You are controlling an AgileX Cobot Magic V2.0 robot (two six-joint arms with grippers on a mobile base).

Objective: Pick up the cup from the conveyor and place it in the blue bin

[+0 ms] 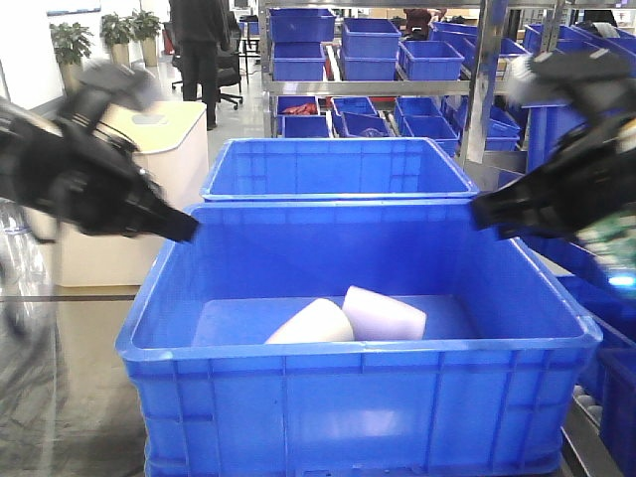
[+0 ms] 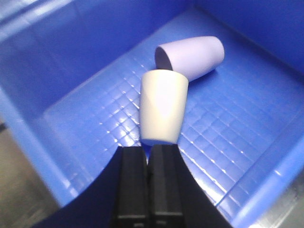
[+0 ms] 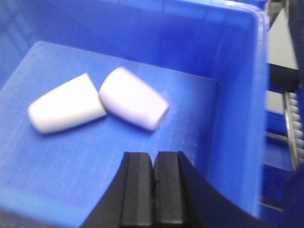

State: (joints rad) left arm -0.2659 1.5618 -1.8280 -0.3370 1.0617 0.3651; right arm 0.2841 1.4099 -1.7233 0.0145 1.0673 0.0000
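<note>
The blue bin point(image 1: 350, 359) fills the front view, and two cups lie on their sides on its floor, touching. One cup is cream point(image 1: 310, 326), the other pale lilac point(image 1: 388, 312). My left gripper point(image 1: 187, 227) hovers at the bin's left rim, shut and holding nothing. My right gripper point(image 1: 481, 211) hovers at the right rim, also shut and holding nothing. In the left wrist view the cream cup point(image 2: 163, 107) lies just beyond the closed left gripper point(image 2: 148, 153), with the lilac cup point(image 2: 192, 56) behind it. The right wrist view shows both cups point(image 3: 64, 105) point(image 3: 134, 98) ahead of the closed right gripper point(image 3: 154, 157). The conveyor is partly in view beside the bin.
A second blue crate point(image 1: 338, 165) stands directly behind the bin. Metal shelving with smaller blue bins point(image 1: 370, 45) lines the back and right. A cream cabinet point(image 1: 164, 139) stands at the left, and a person point(image 1: 199, 40) stands far behind.
</note>
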